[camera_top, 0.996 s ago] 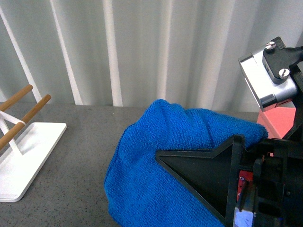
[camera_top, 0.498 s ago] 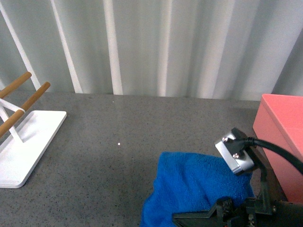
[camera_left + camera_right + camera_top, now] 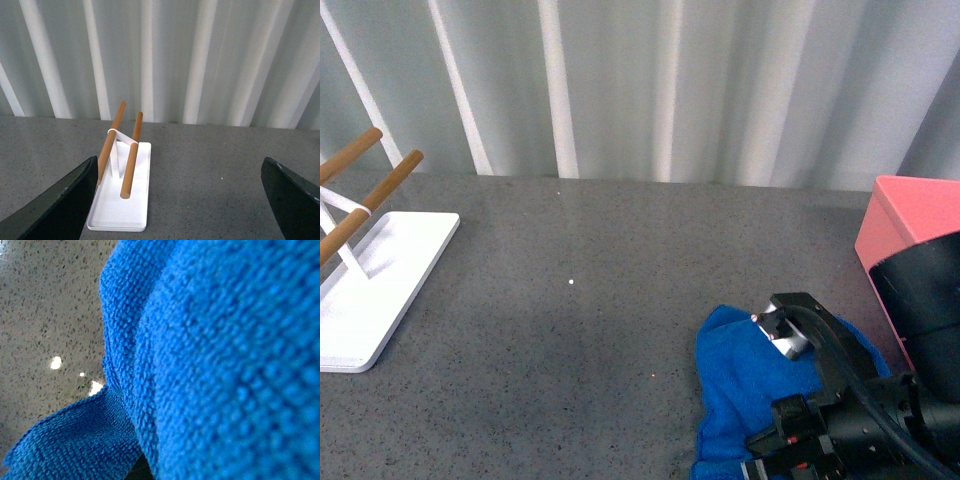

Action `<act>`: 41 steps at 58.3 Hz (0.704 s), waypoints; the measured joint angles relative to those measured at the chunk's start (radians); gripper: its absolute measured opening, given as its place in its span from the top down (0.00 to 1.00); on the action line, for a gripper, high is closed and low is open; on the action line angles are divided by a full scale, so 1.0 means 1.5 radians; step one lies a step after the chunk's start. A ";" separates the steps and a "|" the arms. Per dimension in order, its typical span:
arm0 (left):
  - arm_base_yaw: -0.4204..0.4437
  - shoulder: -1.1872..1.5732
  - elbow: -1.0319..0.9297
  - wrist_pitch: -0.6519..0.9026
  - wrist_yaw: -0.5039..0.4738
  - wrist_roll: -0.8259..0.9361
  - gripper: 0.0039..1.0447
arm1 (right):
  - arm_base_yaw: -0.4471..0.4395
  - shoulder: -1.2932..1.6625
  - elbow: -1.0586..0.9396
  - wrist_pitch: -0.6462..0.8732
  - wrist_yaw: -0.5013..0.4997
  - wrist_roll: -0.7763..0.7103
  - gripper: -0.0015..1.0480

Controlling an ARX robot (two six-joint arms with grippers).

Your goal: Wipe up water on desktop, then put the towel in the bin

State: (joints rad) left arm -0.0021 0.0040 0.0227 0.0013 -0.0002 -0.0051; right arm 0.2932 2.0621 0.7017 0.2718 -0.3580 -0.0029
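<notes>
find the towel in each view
front: towel at lower right, next to the bin.
left wrist: not in it.
right wrist: towel fills most of the picture, close up.
shared landmark: the speckled desktop, seen in all three views.

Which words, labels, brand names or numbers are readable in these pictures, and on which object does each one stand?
None: no text is readable in any view.
The blue towel, the pink bin, the white rack base and the desktop bear no print.
</notes>
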 joint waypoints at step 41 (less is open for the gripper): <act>0.000 0.000 0.000 0.000 0.000 0.000 0.06 | 0.015 0.105 0.312 -0.173 0.139 -0.108 0.95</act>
State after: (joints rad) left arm -0.0021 0.0040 0.0227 0.0013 -0.0002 -0.0051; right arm 0.3153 2.2196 1.1698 0.0120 -0.1497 -0.1642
